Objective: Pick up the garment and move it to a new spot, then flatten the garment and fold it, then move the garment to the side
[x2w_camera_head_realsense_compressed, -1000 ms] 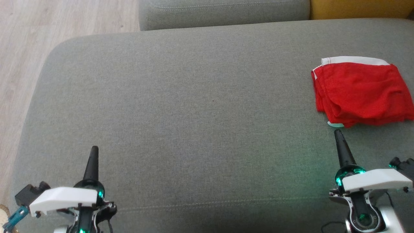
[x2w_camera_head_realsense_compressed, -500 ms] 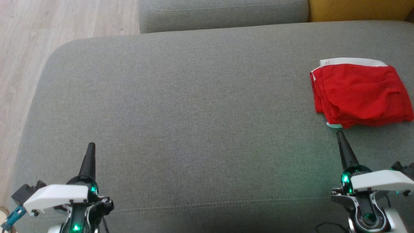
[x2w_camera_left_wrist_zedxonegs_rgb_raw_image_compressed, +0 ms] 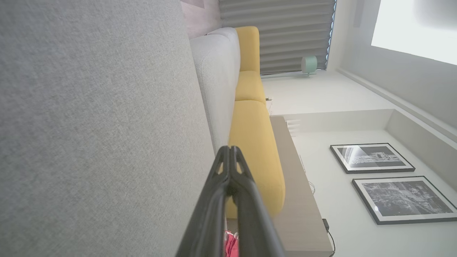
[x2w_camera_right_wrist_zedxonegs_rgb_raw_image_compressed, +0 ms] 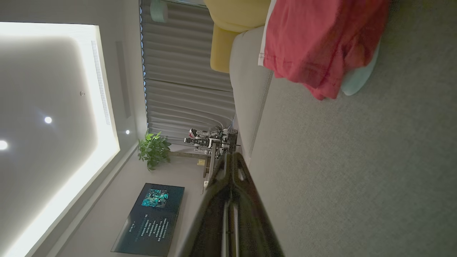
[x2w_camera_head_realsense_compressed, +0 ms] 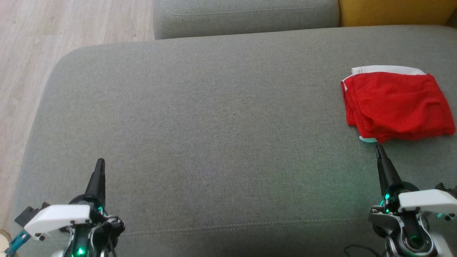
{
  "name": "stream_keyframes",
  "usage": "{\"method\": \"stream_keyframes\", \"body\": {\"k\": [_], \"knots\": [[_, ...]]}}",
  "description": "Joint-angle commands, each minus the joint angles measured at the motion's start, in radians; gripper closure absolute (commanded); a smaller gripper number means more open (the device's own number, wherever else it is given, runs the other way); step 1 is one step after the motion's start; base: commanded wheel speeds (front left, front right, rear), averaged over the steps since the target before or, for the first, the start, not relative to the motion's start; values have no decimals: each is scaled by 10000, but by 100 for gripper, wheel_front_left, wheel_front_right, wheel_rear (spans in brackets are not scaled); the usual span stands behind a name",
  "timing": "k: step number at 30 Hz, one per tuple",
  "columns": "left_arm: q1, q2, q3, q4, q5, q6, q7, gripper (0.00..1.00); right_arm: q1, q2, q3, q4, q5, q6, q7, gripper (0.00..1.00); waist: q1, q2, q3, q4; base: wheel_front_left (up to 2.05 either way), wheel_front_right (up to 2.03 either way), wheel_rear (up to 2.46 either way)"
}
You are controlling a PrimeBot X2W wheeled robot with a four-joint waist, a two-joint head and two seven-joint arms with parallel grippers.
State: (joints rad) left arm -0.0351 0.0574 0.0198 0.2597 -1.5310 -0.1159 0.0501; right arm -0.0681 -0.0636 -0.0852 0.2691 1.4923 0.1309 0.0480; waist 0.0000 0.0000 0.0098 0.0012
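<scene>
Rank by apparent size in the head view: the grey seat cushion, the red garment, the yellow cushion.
1. grey seat cushion
2. red garment
3. yellow cushion, cropped by the frame edge; ranked on its visible strip.

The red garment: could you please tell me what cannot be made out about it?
Head view: the garment hides its lower layers under its top fold.
Head view: pale teal piece at its near edge, mostly under the cloth.
Right wrist view: cut off by the top edge.
Left wrist view: mostly behind the left gripper.
</scene>
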Motion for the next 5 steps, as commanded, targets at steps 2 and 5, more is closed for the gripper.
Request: {"method": "stream_keyframes", "body": {"k": [2, 5], "knots": [[-632, 181, 450, -249, -347, -116, 116, 100, -379, -132, 148, -291, 467, -1, 136, 100, 0, 0, -17, -3, 0, 0, 0], [-665, 182, 504, -210, -625, -128, 206, 100, -381, -130, 117, -276, 850, -2, 225, 100, 0, 0, -39, -6, 0, 0, 0]]}}
